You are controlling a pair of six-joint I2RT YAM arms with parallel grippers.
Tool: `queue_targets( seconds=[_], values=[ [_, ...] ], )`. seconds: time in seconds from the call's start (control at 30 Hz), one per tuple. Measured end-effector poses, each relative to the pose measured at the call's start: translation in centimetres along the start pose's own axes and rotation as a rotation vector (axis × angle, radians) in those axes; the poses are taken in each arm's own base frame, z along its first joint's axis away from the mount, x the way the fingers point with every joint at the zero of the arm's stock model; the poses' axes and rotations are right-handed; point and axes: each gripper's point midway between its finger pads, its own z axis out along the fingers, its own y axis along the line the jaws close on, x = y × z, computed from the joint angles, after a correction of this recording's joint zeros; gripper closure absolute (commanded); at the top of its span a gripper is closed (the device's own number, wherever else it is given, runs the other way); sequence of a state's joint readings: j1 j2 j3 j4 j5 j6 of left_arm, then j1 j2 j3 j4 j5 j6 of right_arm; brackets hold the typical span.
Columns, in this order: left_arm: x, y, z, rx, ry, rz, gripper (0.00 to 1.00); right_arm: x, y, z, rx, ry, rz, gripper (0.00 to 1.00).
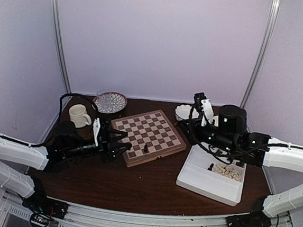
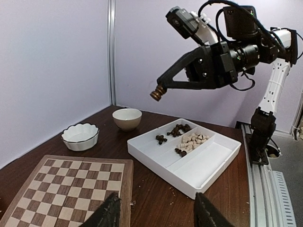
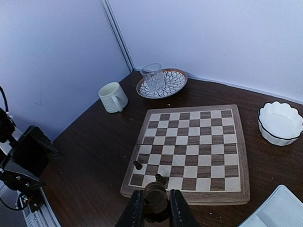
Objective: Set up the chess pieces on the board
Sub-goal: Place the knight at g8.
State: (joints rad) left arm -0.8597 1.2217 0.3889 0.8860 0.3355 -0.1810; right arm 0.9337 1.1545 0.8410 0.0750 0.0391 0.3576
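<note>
The left hand (image 2: pixel 156 212) is hanging open high over the table (image 1: pixel 134 189). Its fingers are standing well apart with nothing between them, just at the left edge of the board (image 1: pixel 148 136).

The right hand (image 3: pixel 155 208) is gripping a dark chess piece (image 2: pixel 157 93) between closed fingers and holding it raised well above the table. In the right wrist view it is hovering over the board's near edge.

Two dark pieces (image 3: pixel 138 165) are standing upright on squares close to that same edge, and the remaining squares are lying bare.

The tray is sitting to the right of the board, with a strip of dark table showing between them. Its divided compartments are holding pale pieces (image 2: pixel 194 140) and small clusters of dark pieces (image 2: pixel 180 129).

A scalloped bowl (image 3: pixel 280 122) is resting near the board's far right corner, apart from it. A mug (image 3: pixel 112 97) and a glass (image 3: pixel 152 76) on a patterned plate (image 3: pixel 176 79) are crowding the far left corner of the table. A broad band of table is lying open in front of the board.
</note>
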Motion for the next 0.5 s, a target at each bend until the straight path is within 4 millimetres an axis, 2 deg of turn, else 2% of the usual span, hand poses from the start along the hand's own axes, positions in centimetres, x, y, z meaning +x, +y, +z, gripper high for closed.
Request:
queue_targets(
  seconds=[0.17, 0.2, 0.3, 0.5],
  values=[
    [0.4, 1.3, -0.1, -0.077, 0.077, -0.005, 0.44, 1.5, -1.0, 3.3, 0.093, 0.139, -0.055, 1.0],
    [0.3, 1.7, 0.0, -0.098, 0.089, -0.008, 0.4, 2.0, -1.1, 3.9, 0.104, 0.168, -0.065, 1.0],
    [0.1, 2.6, 0.0, -0.149, 0.111, -0.015, 0.2, 3.7, -1.4, 5.7, 0.126, 0.247, -0.087, 1.0],
    [2.1, 5.4, -1.0, -0.295, 0.201, -0.093, 0.03, 5.8, -1.6, 8.2, 0.145, 0.352, -0.125, 1.0]
  ],
)
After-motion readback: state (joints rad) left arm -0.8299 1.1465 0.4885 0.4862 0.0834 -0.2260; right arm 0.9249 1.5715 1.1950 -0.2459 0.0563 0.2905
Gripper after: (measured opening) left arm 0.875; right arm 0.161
